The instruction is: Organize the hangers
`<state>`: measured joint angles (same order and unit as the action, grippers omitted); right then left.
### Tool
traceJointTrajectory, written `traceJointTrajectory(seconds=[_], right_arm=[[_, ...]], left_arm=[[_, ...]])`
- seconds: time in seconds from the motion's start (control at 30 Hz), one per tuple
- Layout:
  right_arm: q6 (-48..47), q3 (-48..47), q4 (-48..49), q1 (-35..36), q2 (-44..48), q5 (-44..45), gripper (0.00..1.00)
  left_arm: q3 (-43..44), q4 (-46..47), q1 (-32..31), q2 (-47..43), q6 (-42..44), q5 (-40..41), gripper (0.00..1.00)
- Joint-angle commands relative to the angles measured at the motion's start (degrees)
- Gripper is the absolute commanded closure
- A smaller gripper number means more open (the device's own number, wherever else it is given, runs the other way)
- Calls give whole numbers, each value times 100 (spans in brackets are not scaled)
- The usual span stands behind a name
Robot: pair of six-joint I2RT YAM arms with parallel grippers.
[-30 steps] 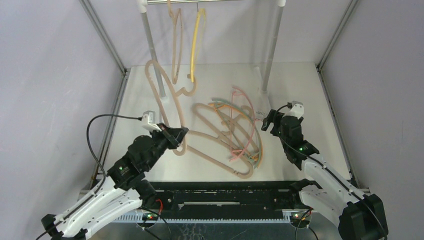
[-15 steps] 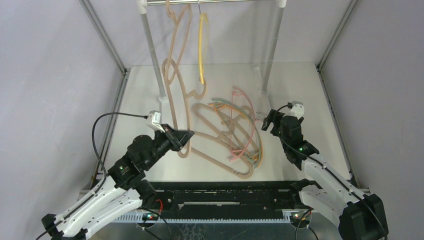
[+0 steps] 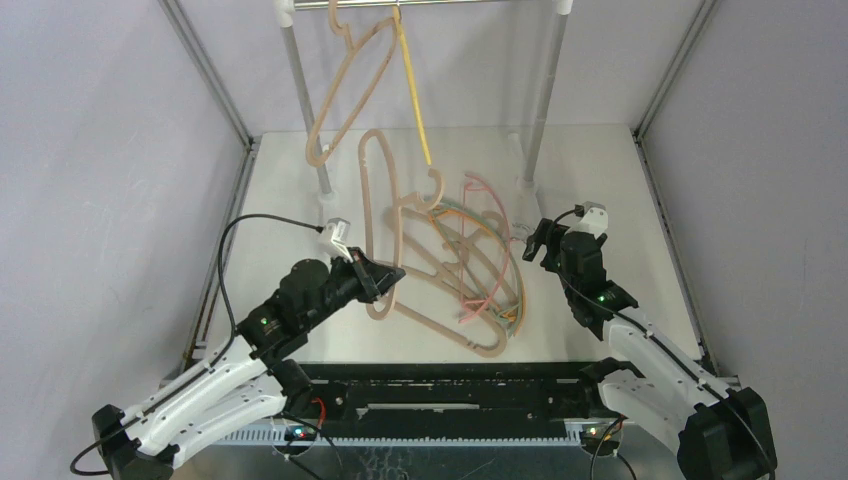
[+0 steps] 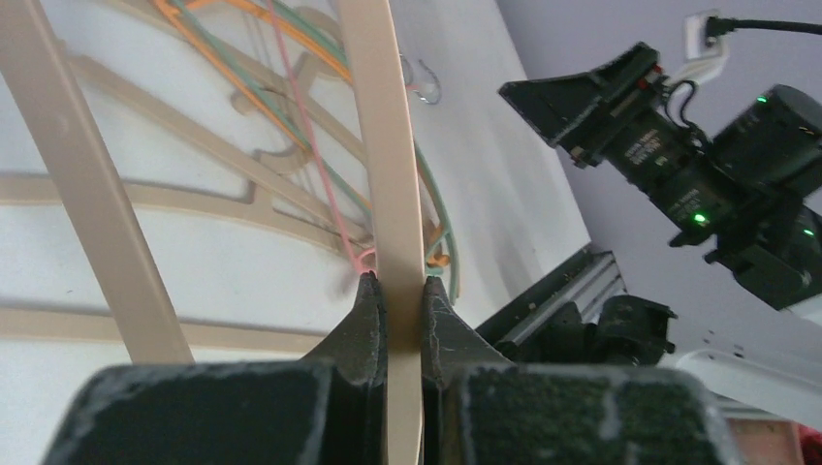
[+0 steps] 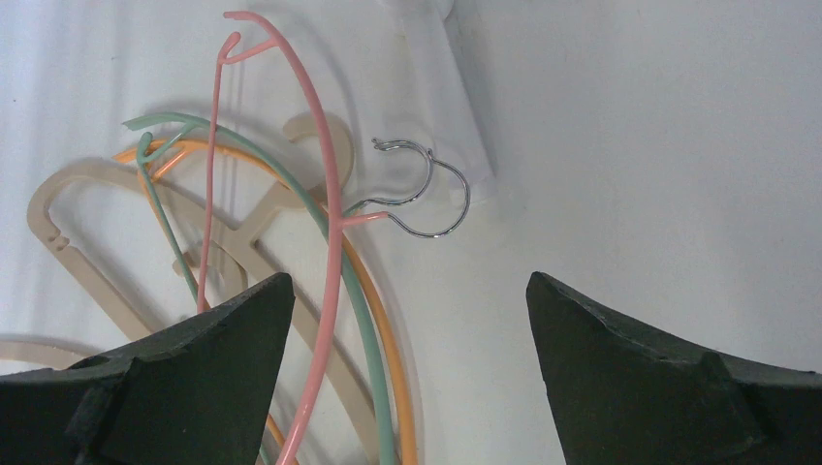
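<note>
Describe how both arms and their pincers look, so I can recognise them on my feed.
Both match: the left arm and right arm have white lower shells, black joints and wrists, and small green lights. A thin black cable runs to a white camera module at each wrist. The left pincer and right pincer have matte black, wedge-shaped fingers.

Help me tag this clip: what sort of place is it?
Probably a robot lab cell: plain walls on metal framing, a white table, a small rail with hangers on it.
</note>
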<state>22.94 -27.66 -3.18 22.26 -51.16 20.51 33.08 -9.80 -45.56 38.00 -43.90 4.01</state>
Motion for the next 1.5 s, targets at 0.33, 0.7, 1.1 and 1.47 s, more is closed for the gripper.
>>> traceJointTrajectory(seconds=[0.33, 0.7, 1.1, 1.47], right_arm=[[-6, -12, 231, 68, -5, 91, 2], [8, -11, 221, 75, -8, 93, 2], [-3, -11, 219, 128, 45, 127, 2], [-18, -11, 289, 223, -7, 172, 2]], left_arm=[[185, 1550, 25, -130, -265, -1259, 100], [158, 1455, 37, -503, -413, -1248, 100], [-626, 1631, 38, -799, -747, -1273, 100], [-1076, 1809, 77, -1338, -986, -1323, 100]])
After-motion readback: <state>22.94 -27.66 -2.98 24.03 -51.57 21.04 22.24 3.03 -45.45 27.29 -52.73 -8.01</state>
